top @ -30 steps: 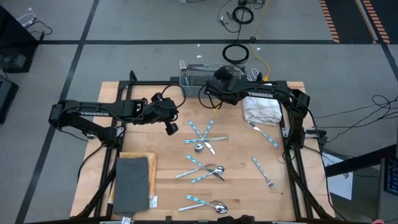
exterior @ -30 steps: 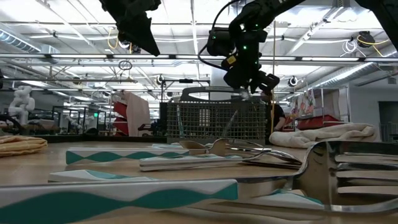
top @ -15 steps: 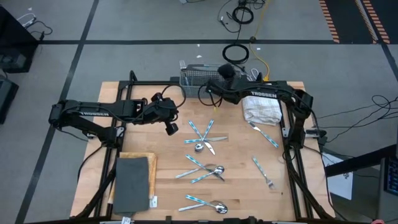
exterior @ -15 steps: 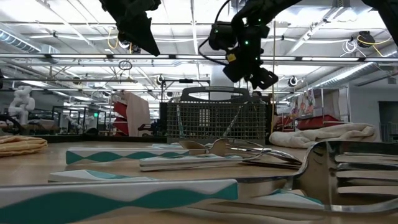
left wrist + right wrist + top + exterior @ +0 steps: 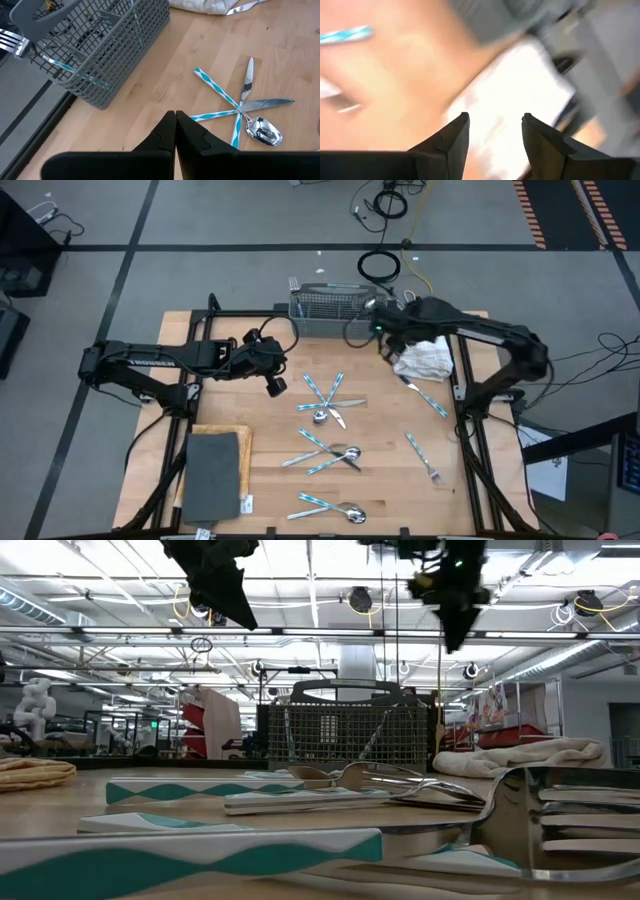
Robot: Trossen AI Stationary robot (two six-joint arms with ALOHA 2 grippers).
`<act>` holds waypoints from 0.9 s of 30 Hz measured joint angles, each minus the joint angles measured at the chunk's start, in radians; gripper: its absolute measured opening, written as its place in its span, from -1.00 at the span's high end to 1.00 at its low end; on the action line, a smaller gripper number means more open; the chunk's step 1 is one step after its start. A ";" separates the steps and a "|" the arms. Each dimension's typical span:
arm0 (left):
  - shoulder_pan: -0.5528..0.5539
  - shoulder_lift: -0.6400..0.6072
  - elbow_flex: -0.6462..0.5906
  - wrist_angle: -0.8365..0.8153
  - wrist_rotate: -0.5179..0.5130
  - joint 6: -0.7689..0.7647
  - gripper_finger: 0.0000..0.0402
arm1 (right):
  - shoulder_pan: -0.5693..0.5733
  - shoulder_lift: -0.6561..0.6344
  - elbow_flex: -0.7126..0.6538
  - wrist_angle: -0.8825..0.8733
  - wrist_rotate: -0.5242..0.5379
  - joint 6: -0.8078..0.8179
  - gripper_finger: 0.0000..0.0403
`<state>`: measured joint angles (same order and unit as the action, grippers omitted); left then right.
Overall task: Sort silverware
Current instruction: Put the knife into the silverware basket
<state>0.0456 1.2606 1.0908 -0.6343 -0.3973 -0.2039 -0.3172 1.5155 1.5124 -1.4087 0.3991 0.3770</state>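
Steel-and-teal silverware (image 5: 328, 402) mostly loose mid-table, some in caddy (image 5: 325, 302). Right gripper (image 5: 385, 340) empty, fingers apart, above cloth (image 5: 422, 357). Left gripper (image 5: 274, 386) pinched closed, idle. Next pick: take one handle square, avoid crossed pieces.

You see one grey mesh caddy (image 5: 328, 308), one white cloth (image 5: 424, 358), one dark pad (image 5: 212, 475), two arms, and roughly a dozen pieces of silverware (image 5: 330, 402) scattered on one table (image 5: 380, 440).
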 joint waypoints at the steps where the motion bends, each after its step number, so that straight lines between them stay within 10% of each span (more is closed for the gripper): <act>1: 0.001 0.000 0.000 0.000 0.000 0.000 0.96 | 0.017 -0.027 -0.027 -0.022 -0.044 0.053 0.16; 14: 0.001 0.000 0.000 0.044 0.081 0.008 0.96 | 0.196 -0.288 -0.696 0.189 -0.377 0.403 0.16; 27: 0.001 0.000 0.000 0.053 0.087 0.027 0.96 | 0.155 -0.277 -0.758 0.262 -0.319 0.415 -0.31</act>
<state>0.0463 1.2609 1.0908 -0.5809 -0.3103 -0.1764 -0.1625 1.2388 0.7540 -1.1469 0.0802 0.7920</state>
